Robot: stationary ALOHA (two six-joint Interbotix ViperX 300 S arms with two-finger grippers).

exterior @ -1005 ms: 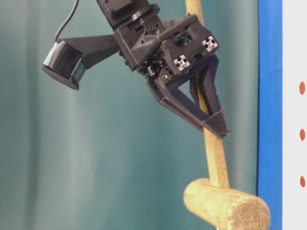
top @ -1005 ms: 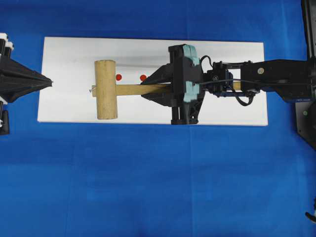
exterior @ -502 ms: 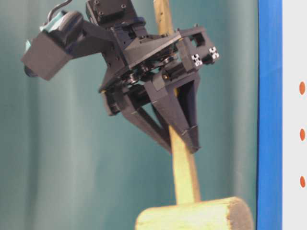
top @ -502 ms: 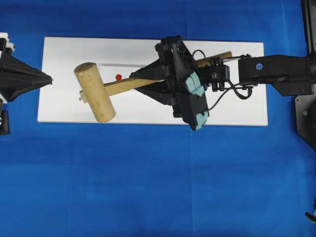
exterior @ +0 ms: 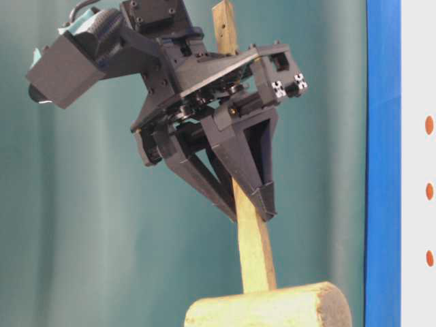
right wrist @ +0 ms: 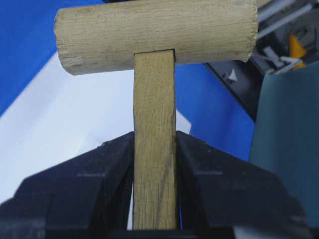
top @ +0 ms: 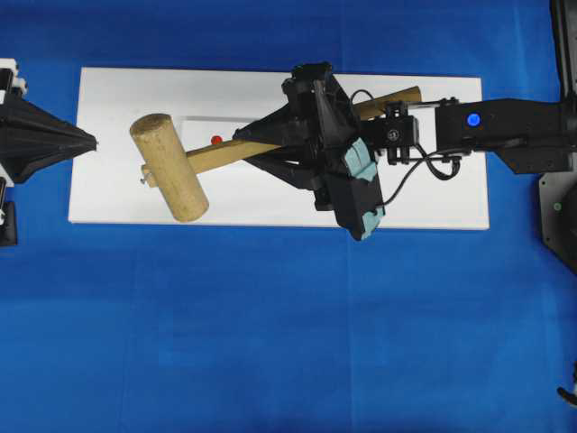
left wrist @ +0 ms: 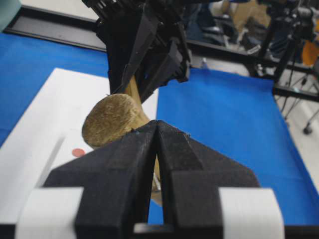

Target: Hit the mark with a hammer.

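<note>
Since a second ago the right hand (top: 261, 144) has rolled, so its teal-capped wrist camera (top: 363, 185), once lying across the handle, now hangs toward the lower edge of the overhead view. With it the plain light-brown wooden mallet (top: 169, 179) has swung: the handle, formerly level across the white rectangular block (top: 117, 90), now slants up to the right, and the cylindrical head has shifted left and tilted. One small red dot (top: 216, 140) shows beside the handle where two showed earlier.
</note>
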